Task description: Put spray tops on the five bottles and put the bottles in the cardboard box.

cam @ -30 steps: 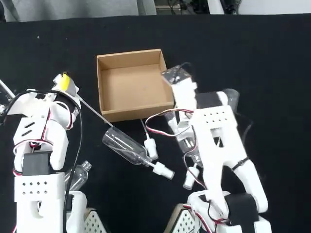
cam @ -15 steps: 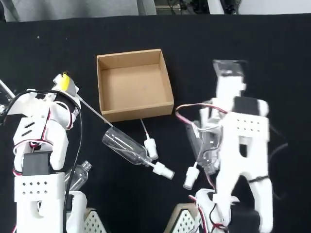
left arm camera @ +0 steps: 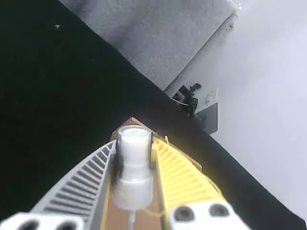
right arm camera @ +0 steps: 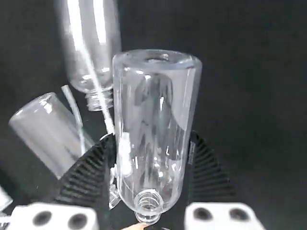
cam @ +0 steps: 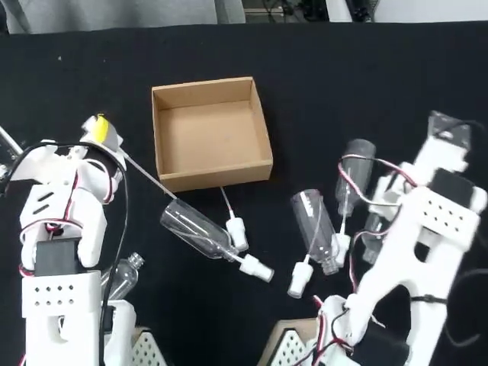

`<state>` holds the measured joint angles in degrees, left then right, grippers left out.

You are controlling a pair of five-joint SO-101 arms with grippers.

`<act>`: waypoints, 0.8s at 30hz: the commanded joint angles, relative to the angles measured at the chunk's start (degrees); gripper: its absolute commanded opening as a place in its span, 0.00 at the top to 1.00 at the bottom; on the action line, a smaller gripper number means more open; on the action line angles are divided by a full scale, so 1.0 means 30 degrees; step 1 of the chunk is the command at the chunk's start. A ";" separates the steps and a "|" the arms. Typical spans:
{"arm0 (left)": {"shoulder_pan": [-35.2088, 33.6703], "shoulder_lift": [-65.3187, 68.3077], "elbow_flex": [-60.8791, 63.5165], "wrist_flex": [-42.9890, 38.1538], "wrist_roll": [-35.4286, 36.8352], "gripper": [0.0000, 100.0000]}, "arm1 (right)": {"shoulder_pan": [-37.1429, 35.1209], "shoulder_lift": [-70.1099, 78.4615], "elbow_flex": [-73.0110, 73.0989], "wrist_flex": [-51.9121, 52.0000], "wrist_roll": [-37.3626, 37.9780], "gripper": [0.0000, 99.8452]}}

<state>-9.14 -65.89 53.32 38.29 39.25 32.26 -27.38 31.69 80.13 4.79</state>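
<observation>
- Spray top (left arm camera: 132, 172) pinched betw. left gripper (left arm camera: 134, 138) jaws, mid-left of high view.
- Right gripper (right arm camera: 151, 139) clenched on clear bottle (right arm camera: 156, 120), far right.
- Cardboard box (cam: 217, 174) upper centre; second bottle (cam: 197, 229) lies near, below it.

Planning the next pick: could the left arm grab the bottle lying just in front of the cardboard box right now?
Probably not. The bottle lies in the open near that arm, but the left gripper is shut on a spray top, leaving no free grip.
</observation>
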 commanded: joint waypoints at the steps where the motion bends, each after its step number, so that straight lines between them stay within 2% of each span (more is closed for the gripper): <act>1: -0.0718 -0.0440 -0.0454 -0.0527 0.0088 0.97 | 0.1582 -0.0982 -0.0308 0.0000 -0.0264 0.92; 16: -0.0659 -0.0440 -0.0454 -0.0498 0.0088 0.97 | 0.3575 -0.0864 0.1744 -0.2198 -0.0498 0.97; 24: -0.0747 -0.0440 -0.0454 -0.0498 0.0088 0.97 | 0.3458 -0.0835 0.2681 -0.2198 -0.5099 0.97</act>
<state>-10.73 -65.89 53.32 38.29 39.43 41.67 -27.38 39.25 74.77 -6.46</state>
